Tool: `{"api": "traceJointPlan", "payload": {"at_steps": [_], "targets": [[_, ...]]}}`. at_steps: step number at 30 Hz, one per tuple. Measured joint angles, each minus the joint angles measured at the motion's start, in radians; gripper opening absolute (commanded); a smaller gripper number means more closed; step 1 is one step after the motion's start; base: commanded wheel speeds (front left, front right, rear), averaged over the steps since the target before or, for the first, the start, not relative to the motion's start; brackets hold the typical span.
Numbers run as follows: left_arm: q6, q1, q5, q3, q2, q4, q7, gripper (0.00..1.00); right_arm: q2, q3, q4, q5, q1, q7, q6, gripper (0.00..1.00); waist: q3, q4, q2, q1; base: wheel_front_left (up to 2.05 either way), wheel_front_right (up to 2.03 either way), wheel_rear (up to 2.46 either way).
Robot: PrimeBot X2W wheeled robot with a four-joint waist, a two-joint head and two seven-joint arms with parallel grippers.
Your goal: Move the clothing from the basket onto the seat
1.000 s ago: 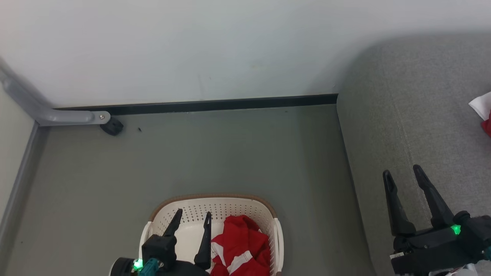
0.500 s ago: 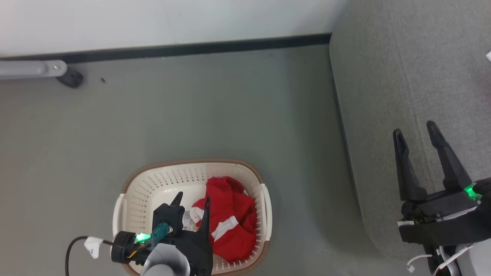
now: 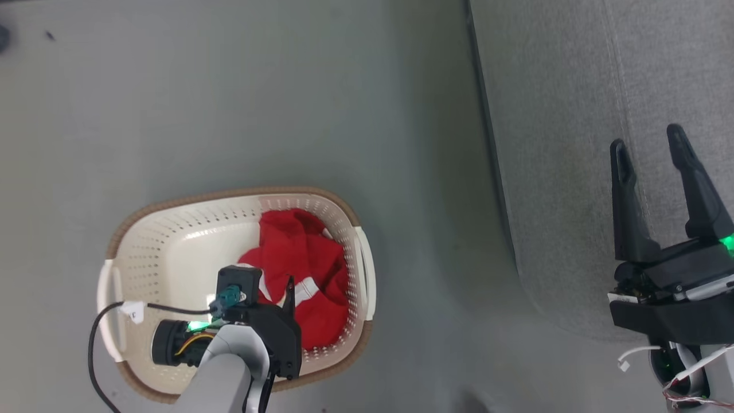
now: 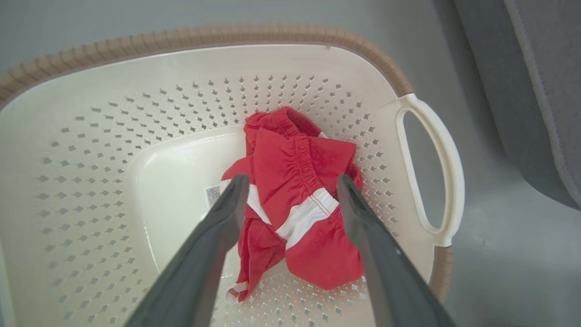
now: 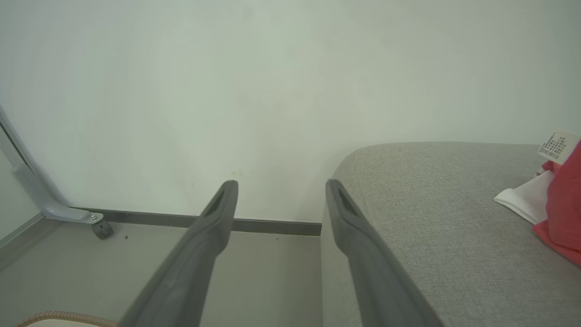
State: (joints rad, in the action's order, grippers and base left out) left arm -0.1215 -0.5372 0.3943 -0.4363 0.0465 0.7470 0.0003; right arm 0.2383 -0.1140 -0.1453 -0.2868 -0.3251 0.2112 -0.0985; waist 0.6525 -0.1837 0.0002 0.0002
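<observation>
The cream basket point(image 3: 189, 198) with its brown rim point(image 4: 227, 36) stands on the floor left of the grey seat point(image 3: 562, 115). A crumpled red piece of clothing point(image 3: 298, 252) with white trim lies in the basket's right half. My left gripper point(image 3: 266, 281) points down into the basket, open, its fingers straddling the clothing point(image 4: 299, 159) just above it; in the left wrist view the gripper point(image 4: 291, 179) holds nothing. Open and empty, my right gripper point(image 3: 646, 137) hovers over the seat's left edge point(image 5: 431, 204). Another red garment point(image 5: 563, 204) with a white label lies on the seat.
Grey floor point(image 3: 287, 103) surrounds the basket. A pale wall point(image 5: 227, 91) with a dark baseboard runs behind. A grey metal leg with a black castor point(image 5: 97, 227) stands at the far left. A black cable with a white tag point(image 3: 133, 311) hangs from my left arm.
The head camera has tilted down, so the whole picture shifted. My left gripper has gone down into the basket over the red clothing. Both grippers stay open.
</observation>
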Motion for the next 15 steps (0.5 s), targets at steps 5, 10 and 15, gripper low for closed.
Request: {"api": "traceJointPlan", "payload": {"at_steps": [5, 10, 15], "targets": [[0.011, -0.056, 0.05, -0.003, 0.0, 0.051, 0.035, 1.0, -0.002, 0.0, -0.03, 0.0, -0.025, 0.001, 0.0, 1.0, 0.075, -0.03, 0.0, -0.0001, 0.0, 0.0, 0.0], [0.017, -0.12, 0.102, -0.007, 0.0, 0.092, 0.061, 1.0, -0.003, 0.003, -0.054, -0.001, -0.035, 0.001, 0.0, 1.0, 0.152, -0.056, 0.0001, -0.0001, 0.0, 0.0, 0.0], [0.017, -0.18, 0.124, -0.008, 0.0, 0.136, 0.074, 1.0, -0.005, 0.009, -0.063, -0.002, -0.054, 0.003, 0.0, 1.0, 0.227, -0.077, 0.0, 0.0, 0.0, 0.0, 0.0]]}}
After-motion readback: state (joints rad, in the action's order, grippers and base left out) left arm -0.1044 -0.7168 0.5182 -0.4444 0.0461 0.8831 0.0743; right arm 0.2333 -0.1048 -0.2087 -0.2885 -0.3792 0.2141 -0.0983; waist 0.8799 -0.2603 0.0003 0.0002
